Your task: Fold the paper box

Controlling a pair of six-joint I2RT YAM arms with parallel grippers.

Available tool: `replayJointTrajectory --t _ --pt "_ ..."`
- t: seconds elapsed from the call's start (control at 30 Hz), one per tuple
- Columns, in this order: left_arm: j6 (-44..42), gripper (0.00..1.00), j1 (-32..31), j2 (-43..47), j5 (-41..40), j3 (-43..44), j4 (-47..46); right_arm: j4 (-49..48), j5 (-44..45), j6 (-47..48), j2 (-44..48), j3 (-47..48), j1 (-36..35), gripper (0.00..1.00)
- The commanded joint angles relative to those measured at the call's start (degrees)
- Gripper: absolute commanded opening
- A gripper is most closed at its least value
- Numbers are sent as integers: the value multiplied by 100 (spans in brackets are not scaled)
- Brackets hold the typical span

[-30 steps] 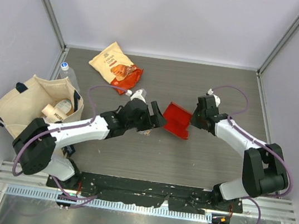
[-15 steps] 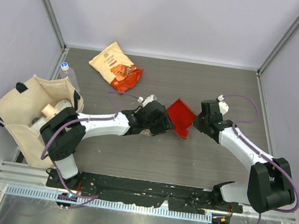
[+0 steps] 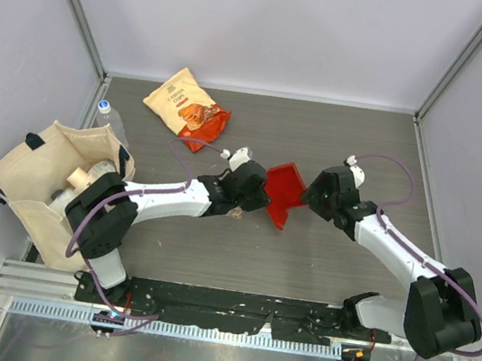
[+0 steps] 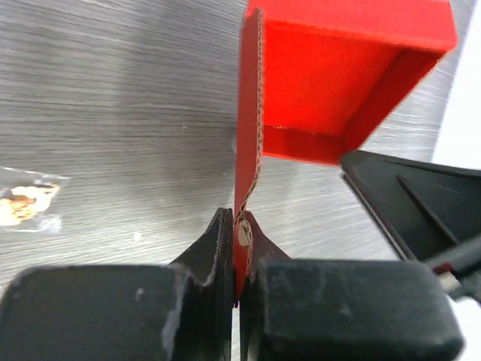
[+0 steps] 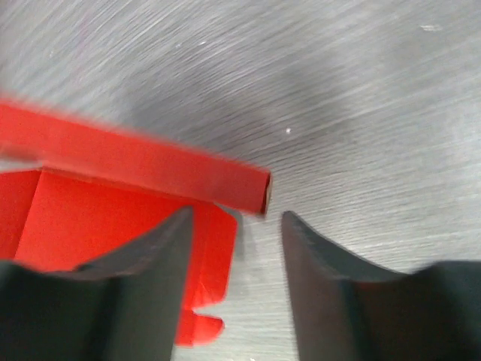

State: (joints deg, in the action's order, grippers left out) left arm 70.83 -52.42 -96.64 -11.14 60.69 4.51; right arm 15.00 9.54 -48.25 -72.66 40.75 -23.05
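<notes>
One view shows left tool (image 4: 239,229) pinching paper box (image 4: 331,75)

Nothing legible showed in any view. The snack bag (image 3: 186,107), upper left of the top view, carried dark print too small to read.

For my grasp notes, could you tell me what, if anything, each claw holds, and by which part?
The left claw pinches the paper box by the edge of its upright flap; the right claw stands open, holding nothing.
</notes>
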Motion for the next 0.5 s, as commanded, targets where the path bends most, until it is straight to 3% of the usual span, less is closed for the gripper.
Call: replayJointTrajectory --t 0.0,0.03,0.23,0.4,0.47 --pt "-981 0 -22 373 -635 338 874 -79 -505 1471 516 326 -33 65" --pt "-1218 0 -22 435 -688 365 1119 10 -758 1746 569 389 -33 75" --pt "-3283 0 -13 909 -530 831 2272 749 -1147 2890 1210 820 -42 76" --pt "-5838 0 -14 1586 164 629 2290 706 -2060 3339 1334 1206 -42 78" --pt "-6368 0 -13 1902 435 585 2440 653 -2411 3558 1316 1373 -33 78"
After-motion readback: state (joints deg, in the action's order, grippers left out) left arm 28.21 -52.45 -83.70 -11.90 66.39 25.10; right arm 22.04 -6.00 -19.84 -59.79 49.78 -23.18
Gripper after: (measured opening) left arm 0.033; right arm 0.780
